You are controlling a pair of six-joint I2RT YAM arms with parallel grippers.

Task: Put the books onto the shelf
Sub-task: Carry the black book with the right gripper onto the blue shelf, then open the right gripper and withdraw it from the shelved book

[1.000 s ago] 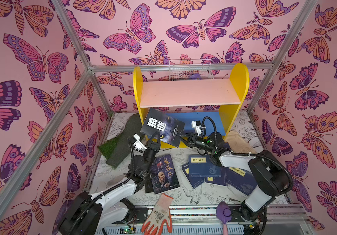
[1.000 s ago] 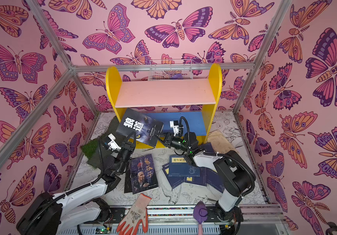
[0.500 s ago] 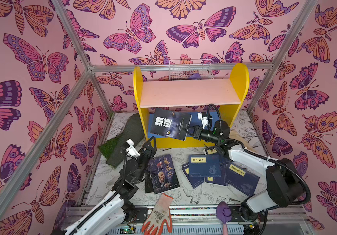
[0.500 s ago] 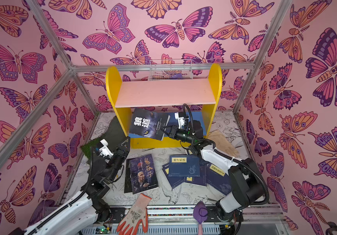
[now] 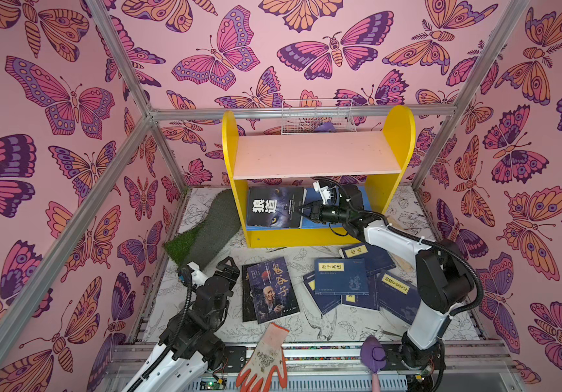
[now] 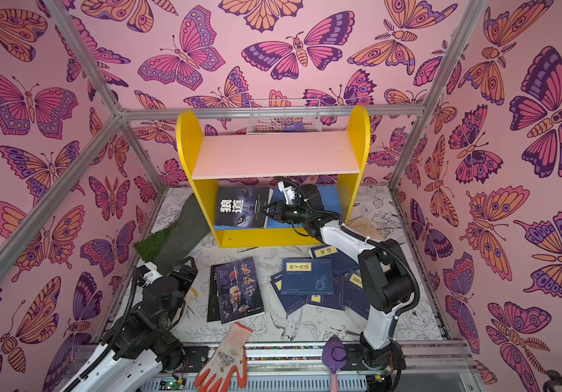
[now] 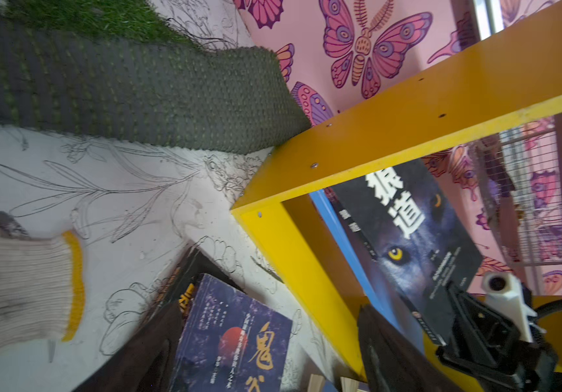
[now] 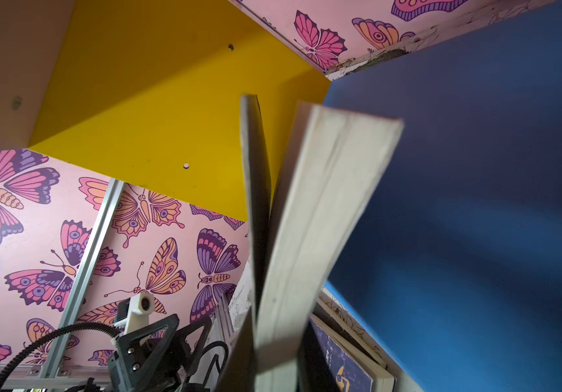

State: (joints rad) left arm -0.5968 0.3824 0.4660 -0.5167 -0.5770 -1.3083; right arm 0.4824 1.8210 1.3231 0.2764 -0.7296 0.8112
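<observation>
A dark wolf-cover book (image 5: 274, 207) (image 6: 240, 207) stands tilted in the lower tier of the shelf (image 5: 317, 154) (image 6: 272, 152), near the left yellow panel. My right gripper (image 5: 301, 210) (image 6: 267, 212) is shut on its right edge. In the right wrist view its pages (image 8: 313, 220) fan out above the gripper (image 8: 272, 356), beside the blue lower board (image 8: 476, 203). My left gripper (image 5: 230, 268) (image 6: 186, 268) is open and empty, low at the front left. A purple-covered book (image 5: 272, 288) (image 7: 235, 336) and several navy books (image 5: 340, 276) lie on the floor.
A green turf mat (image 5: 204, 227) leans against the shelf's left panel. An orange-and-white glove (image 5: 266, 356) and a purple trowel (image 5: 373, 354) lie at the front edge. A white wire basket (image 5: 317, 117) hangs behind the shelf. Butterfly-patterned walls close in three sides.
My left gripper let go of the wolf-cover book, opened and drew back to the front left. My right gripper carried the book up and back into the shelf's lower tier.
</observation>
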